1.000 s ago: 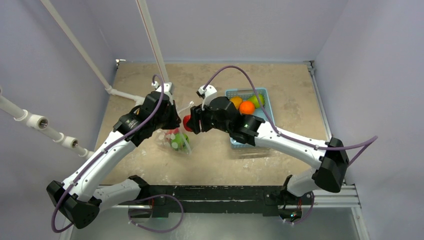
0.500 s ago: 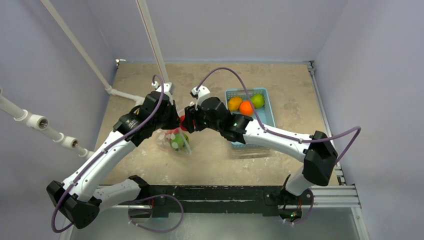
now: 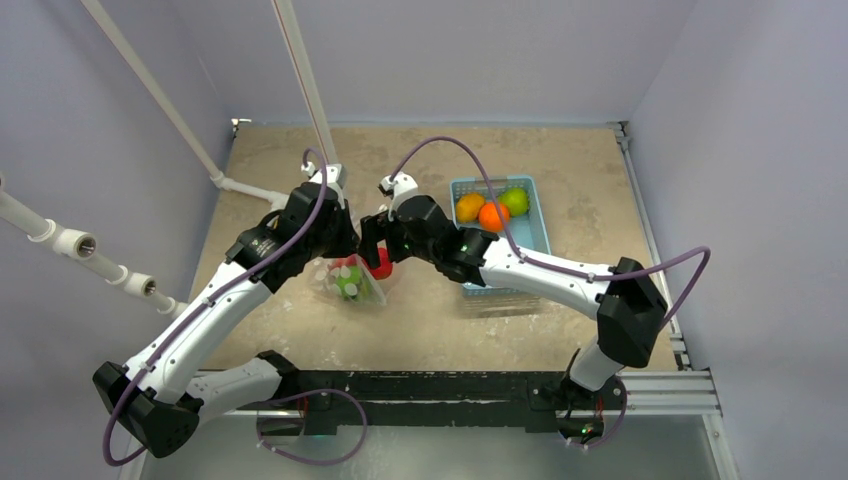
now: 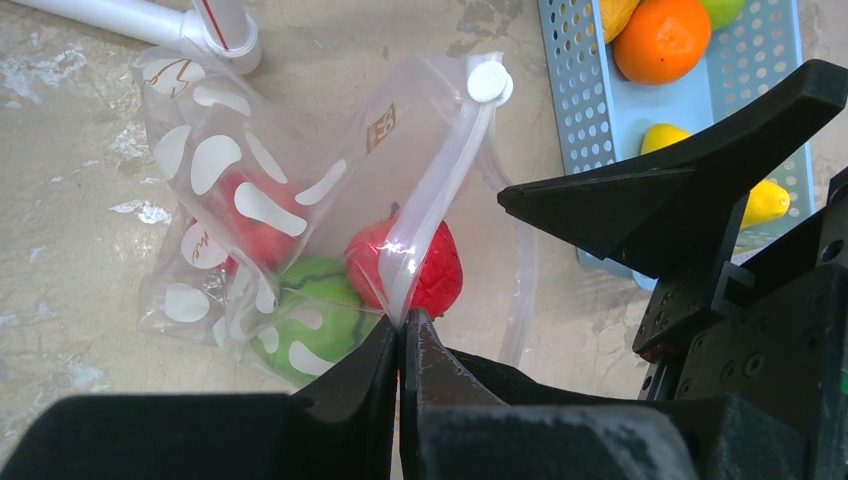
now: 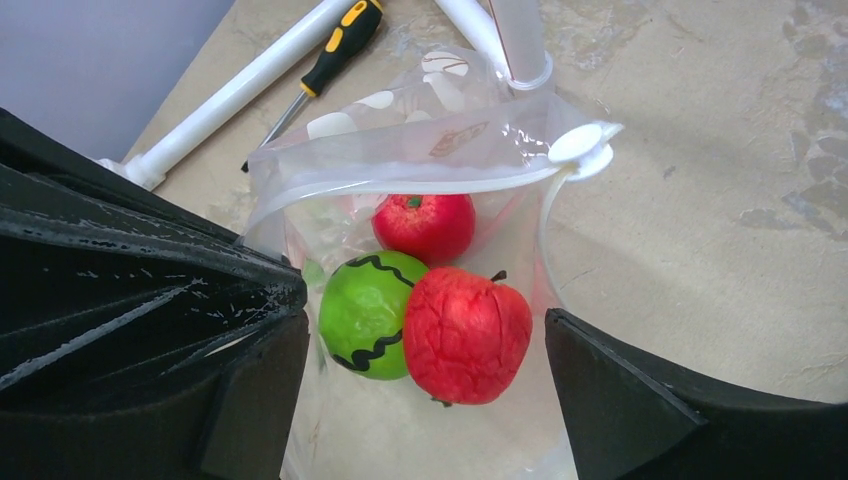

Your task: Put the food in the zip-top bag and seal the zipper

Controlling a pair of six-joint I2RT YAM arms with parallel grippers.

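White plastic pipes point(image 3: 245, 185) come in over the far left corner of the bench point(image 3: 430, 310). A screwdriver point(image 5: 320, 60) with a yellow-and-black handle lies beside one of them, just behind the bag.

Next along, the left gripper point(image 4: 403, 325) is clenched. Its two fingertips are pressed together on the zipper point(image 4: 450, 170), at the end away from the round white slider point(image 4: 488, 80). That pinch holds one lip of the mouth up.

The bag point(image 4: 330, 130) is clear with white dots and sits left of the bench's middle. Its body is slumped on the surface and its mouth gapes toward the right arm. Three pieces are inside:
- a red apple point(image 5: 425, 225), deepest in
- a green fruit point(image 5: 365, 310) with a black wavy line, in front of the apple
- a wrinkled red fruit point(image 5: 467, 335), touching the green one and nearest the mouth; in the left wrist view the zipper strip crosses over it

The right gripper point(image 5: 420, 310) is released, jaws spread wide. One finger stands on either side of the bag's mouth, and the wrinkled red fruit lies between them, touching neither.

Toward the bench's far right sits a light-blue perforated basket point(image 3: 535, 225). It holds an orange point(image 4: 662, 38), a green piece point(image 3: 515, 200) and a yellow lemon point(image 4: 760, 200). The right arm crosses over the basket's near end.
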